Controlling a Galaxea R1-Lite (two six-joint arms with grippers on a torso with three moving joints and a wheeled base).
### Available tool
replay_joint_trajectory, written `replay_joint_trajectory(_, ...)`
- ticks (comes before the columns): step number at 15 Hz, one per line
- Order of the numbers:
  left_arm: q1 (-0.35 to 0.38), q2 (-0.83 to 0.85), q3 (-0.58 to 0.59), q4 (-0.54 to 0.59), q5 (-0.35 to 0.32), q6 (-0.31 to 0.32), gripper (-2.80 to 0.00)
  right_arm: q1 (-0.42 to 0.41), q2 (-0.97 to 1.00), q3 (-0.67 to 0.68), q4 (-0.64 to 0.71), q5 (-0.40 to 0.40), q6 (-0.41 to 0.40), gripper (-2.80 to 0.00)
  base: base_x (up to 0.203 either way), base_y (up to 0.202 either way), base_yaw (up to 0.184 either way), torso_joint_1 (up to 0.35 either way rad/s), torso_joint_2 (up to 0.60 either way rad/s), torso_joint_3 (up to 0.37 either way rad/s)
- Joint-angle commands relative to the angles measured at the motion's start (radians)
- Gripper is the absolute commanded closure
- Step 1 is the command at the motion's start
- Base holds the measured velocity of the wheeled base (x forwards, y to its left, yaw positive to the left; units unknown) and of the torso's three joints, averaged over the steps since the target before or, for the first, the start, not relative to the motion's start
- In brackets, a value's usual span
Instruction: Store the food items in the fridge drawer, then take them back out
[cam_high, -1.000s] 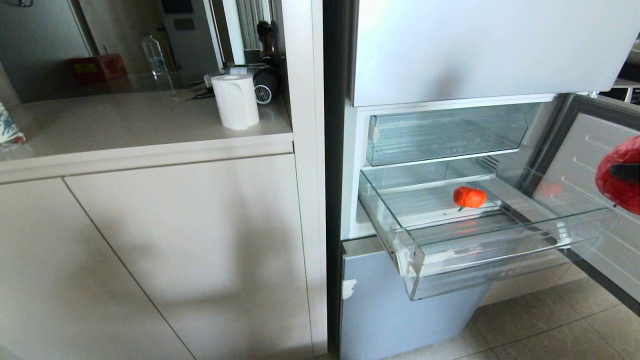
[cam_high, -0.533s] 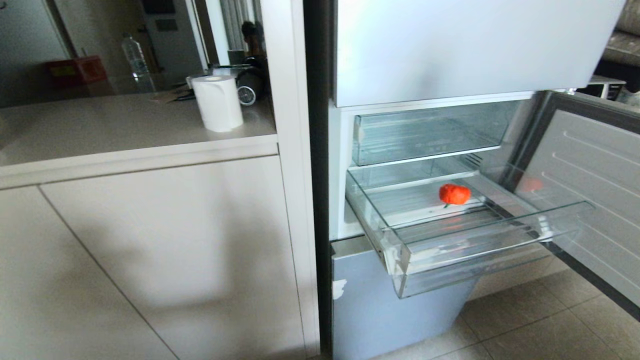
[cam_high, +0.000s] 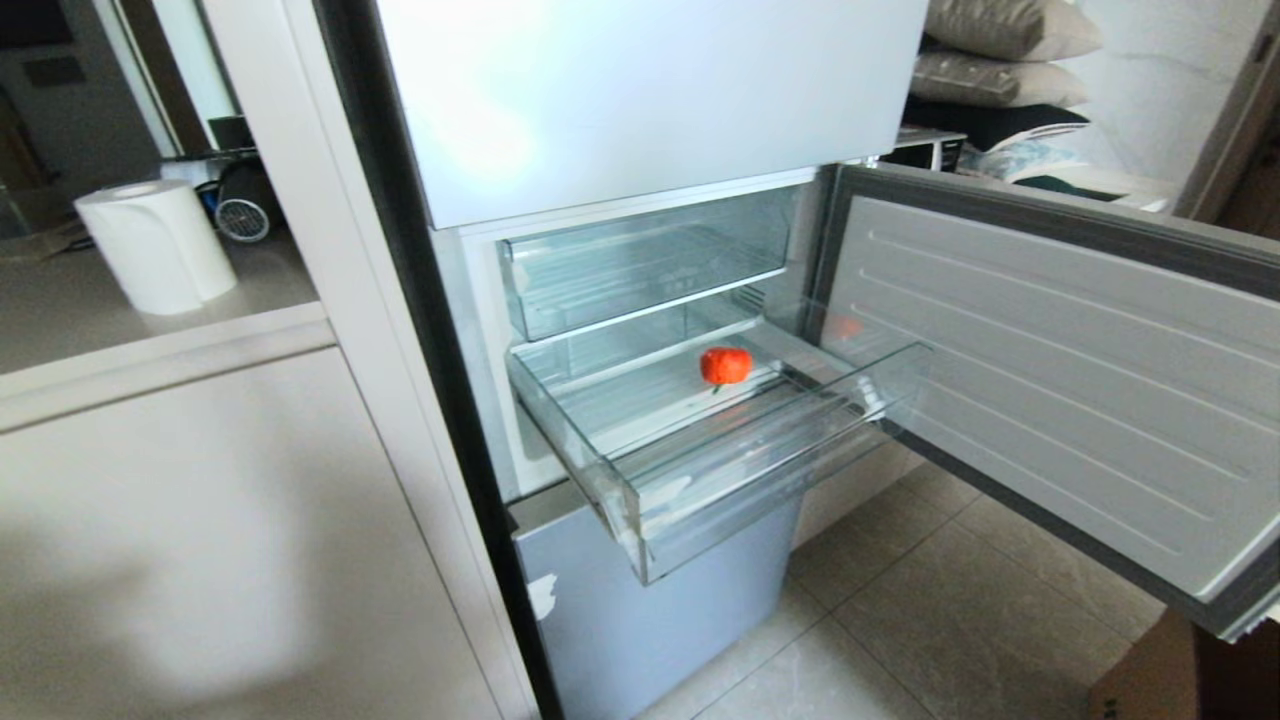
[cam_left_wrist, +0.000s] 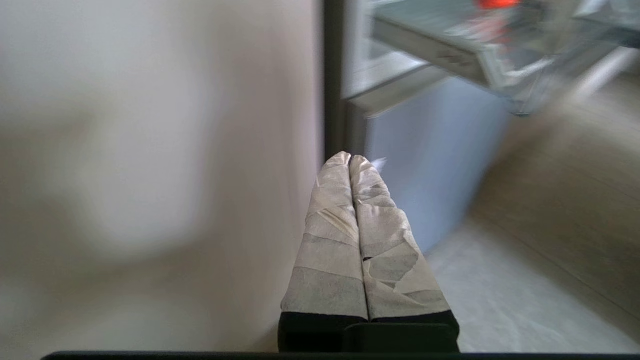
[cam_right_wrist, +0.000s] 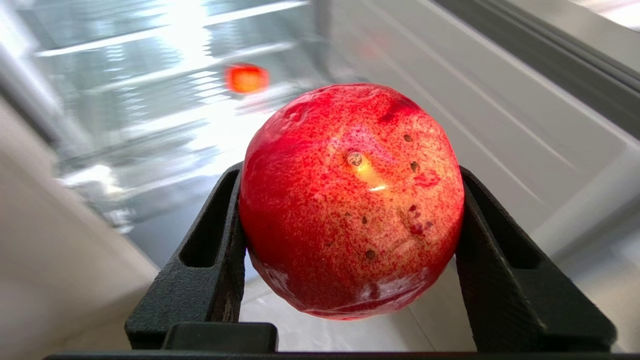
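The fridge drawer (cam_high: 760, 470), a deep clear bin, stands pulled out of the open fridge. A small red-orange tomato (cam_high: 726, 365) lies on its ribbed floor near the back right. In the right wrist view my right gripper (cam_right_wrist: 350, 170) is shut on a large red speckled fruit (cam_right_wrist: 350, 225), black fingers pressed to both its sides. It is held off from the drawer, with the tomato (cam_right_wrist: 246, 78) ahead of it. This gripper is outside the head view. My left gripper (cam_left_wrist: 350, 159) is shut and empty, low beside the cabinet, below the drawer (cam_left_wrist: 500, 75).
The fridge door (cam_high: 1050, 400) hangs wide open at the right of the drawer. A shallower clear tray (cam_high: 640, 270) sits above the drawer, a blue-grey panel (cam_high: 660, 610) below. A paper towel roll (cam_high: 155, 245) stands on the counter at left. A cardboard box (cam_high: 1190, 670) sits on the tiled floor.
The whole head view has swung, so the fridge now sits further left in the picture. The red fruit, at the picture's right edge one second ago, is out of the head view.
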Motion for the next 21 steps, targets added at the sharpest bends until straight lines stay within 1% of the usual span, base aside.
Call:
replay_joint_trajectory(1, 0.000, 0.000, 0.000, 0.000, 0.000, 0.000, 0.00, -0.002, -0.006, 0.016, 0.002, -0.003, 0.006, 0.00, -0.002, 0.010, -0.169, 0.000, 0.00, 0.001)
replay_joint_trajectory(3, 0.000, 0.000, 0.000, 0.000, 0.000, 0.000, 0.00, -0.038, -0.003, 0.022, 0.000, -0.035, 0.010, 0.00, -0.002, 0.007, -0.160, 0.005, 0.01, 0.005)
replay_joint_trajectory(5, 0.000, 0.000, 0.000, 0.000, 0.000, 0.000, 0.00, -0.062, 0.017, 0.015, -0.040, -0.061, 0.075, 0.00, -0.001, 0.002, -0.086, 0.001, 0.00, 0.000)
replay_joint_trajectory(6, 0.000, 0.000, 0.000, 0.000, 0.000, 0.000, 0.00, -0.101, 0.051, 0.012, -0.071, -0.083, 0.105, 0.00, 0.000, 0.000, 0.000, 0.000, 0.00, 0.000)
replay_joint_trajectory(8, 0.000, 0.000, 0.000, 0.000, 0.000, 0.000, 0.00, -0.259, 0.133, 0.008, -0.164, -0.112, 0.164, 0.00, 0.000, 0.000, 0.000, 0.000, 0.00, 0.000)
replay_joint_trajectory(10, 0.000, 0.000, 0.000, 0.000, 0.000, 0.000, 0.00, -0.464, 0.220, 0.010, -0.267, -0.121, 0.220, 0.00, 0.000, 0.000, 0.000, 0.000, 0.00, 0.000)
replay_joint_trajectory(12, 0.000, 0.000, 0.000, 0.000, 0.000, 0.000, 0.00, -0.645, 0.315, 0.028, -0.360, -0.117, 0.289, 0.00, 0.000, 0.000, 0.000, 0.000, 0.00, 0.000)
replay_joint_trajectory(13, 0.000, 0.000, 0.000, 0.000, 0.000, 0.000, 0.00, -0.697, 0.340, 0.057, -0.387, -0.098, 0.314, 0.00, 0.000, 0.000, 0.000, 0.000, 0.00, 0.000)
replay_joint_trajectory(14, 0.000, 0.000, 0.000, 0.000, 0.000, 0.000, 0.00, -0.745, 0.348, 0.092, -0.399, -0.053, 0.325, 0.00, 0.000, 0.000, 0.000, 0.000, 0.00, 0.000)
replay_joint_trajectory(15, 0.000, 0.000, 0.000, 0.000, 0.000, 0.000, 0.00, -0.798, 0.364, 0.128, -0.406, 0.012, 0.331, 0.00, 0.000, 0.000, 0.000, 0.000, 0.00, 0.000)
replay_joint_trajectory(17, 0.000, 0.000, 0.000, 0.000, 0.000, 0.000, 0.00, -0.895, 0.425, 0.167, -0.426, 0.097, 0.334, 0.00, 0.000, 0.000, 0.000, 0.000, 0.00, 0.000)
replay_joint_trajectory(19, 0.000, 0.000, 0.000, 0.000, 0.000, 0.000, 0.00, -0.974, 0.502, 0.204, -0.508, 0.154, 0.330, 0.00, 0.000, 0.000, 0.000, 0.000, 0.00, 0.000)
replay_joint_trajectory(21, 0.000, 0.000, 0.000, 0.000, 0.000, 0.000, 0.00, -1.028, 0.593, 0.234, -0.605, 0.186, 0.325, 0.00, 0.000, 0.000, 0.000, 0.000, 0.00, 0.000)
